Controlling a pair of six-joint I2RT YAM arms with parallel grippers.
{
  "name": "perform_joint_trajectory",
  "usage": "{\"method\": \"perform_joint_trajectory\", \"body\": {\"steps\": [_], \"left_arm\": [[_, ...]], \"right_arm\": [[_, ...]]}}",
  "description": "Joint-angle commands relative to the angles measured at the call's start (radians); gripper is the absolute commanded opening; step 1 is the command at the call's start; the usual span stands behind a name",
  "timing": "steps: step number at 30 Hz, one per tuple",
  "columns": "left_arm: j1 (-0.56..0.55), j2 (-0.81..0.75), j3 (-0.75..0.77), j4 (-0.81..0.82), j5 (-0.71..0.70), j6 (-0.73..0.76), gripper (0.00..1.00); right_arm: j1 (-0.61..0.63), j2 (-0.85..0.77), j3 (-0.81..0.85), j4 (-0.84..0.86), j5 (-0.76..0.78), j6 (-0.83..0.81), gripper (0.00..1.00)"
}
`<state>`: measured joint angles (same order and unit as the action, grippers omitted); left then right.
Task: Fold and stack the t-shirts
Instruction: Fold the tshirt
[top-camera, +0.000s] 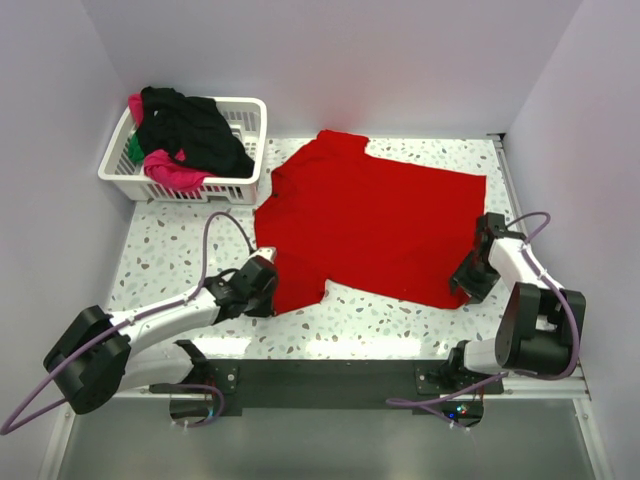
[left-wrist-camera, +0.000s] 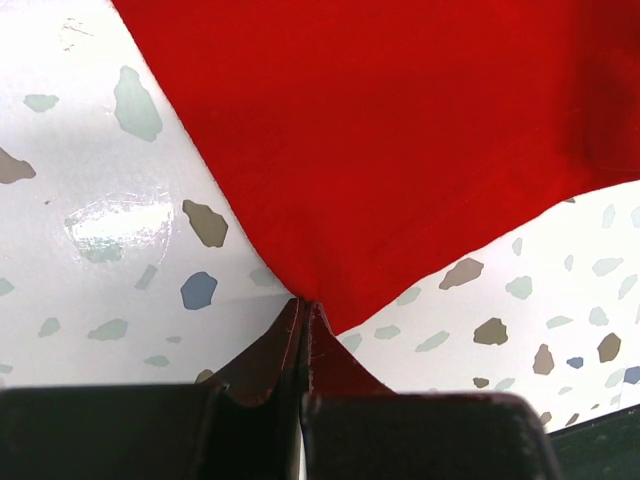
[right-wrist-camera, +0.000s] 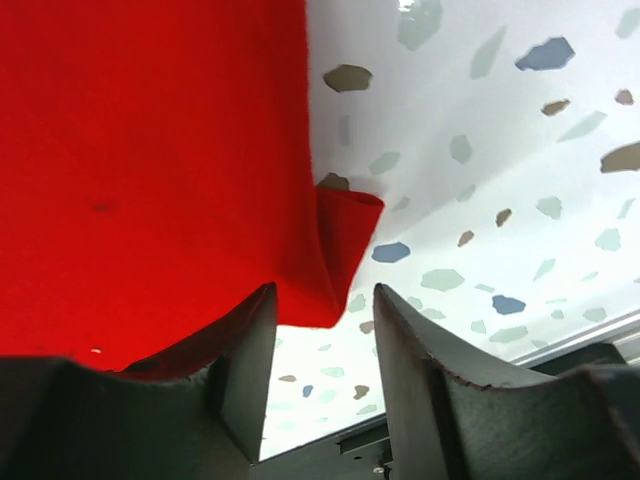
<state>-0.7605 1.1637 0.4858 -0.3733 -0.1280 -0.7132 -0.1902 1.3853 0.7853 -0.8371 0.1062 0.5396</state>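
A red t-shirt lies spread out on the speckled table. My left gripper is at its near left corner. In the left wrist view the jaws are shut, with the tip of that red corner pinched between them. My right gripper is at the shirt's near right corner. In the right wrist view it is open, and the folded-over red corner reaches into the gap, between the fingertips. Black, magenta-pink and green shirts lie heaped in the basket.
A white lattice basket stands at the far left corner of the table. Walls close in the left, back and right sides. A metal rail runs along the table's right edge. The arm mounting bar lies along the near edge.
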Motion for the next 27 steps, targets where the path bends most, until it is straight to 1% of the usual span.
{"method": "perform_joint_trajectory", "body": {"steps": [1, 2, 9, 15, 21, 23, 27], "left_arm": [[0.000, 0.001, 0.007, -0.016, 0.016, 0.043, 0.00], [0.000, -0.001, 0.008, -0.016, 0.016, 0.047, 0.00], [0.030, 0.016, -0.009, -0.004, 0.044, 0.080, 0.00], [0.033, 0.019, -0.007, 0.001, 0.053, 0.089, 0.00], [0.032, 0.022, -0.010, 0.002, 0.053, 0.089, 0.00], [0.033, 0.022, -0.010, 0.002, 0.051, 0.090, 0.00], [0.033, 0.025, -0.007, 0.005, 0.053, 0.093, 0.00]], "right_arm": [[-0.002, -0.038, -0.004, -0.052, 0.044, 0.057, 0.46], [-0.002, -0.045, -0.008, -0.053, 0.046, 0.060, 0.44], [-0.002, -0.071, -0.023, -0.053, 0.078, 0.089, 0.45], [-0.006, -0.126, 0.003, -0.094, 0.176, 0.131, 0.46], [-0.046, -0.124, 0.009, -0.102, 0.199, 0.146, 0.39], [-0.052, -0.109, -0.001, -0.077, 0.188, 0.145, 0.36], [-0.054, -0.092, -0.014, -0.022, 0.155, 0.137, 0.34]]}}
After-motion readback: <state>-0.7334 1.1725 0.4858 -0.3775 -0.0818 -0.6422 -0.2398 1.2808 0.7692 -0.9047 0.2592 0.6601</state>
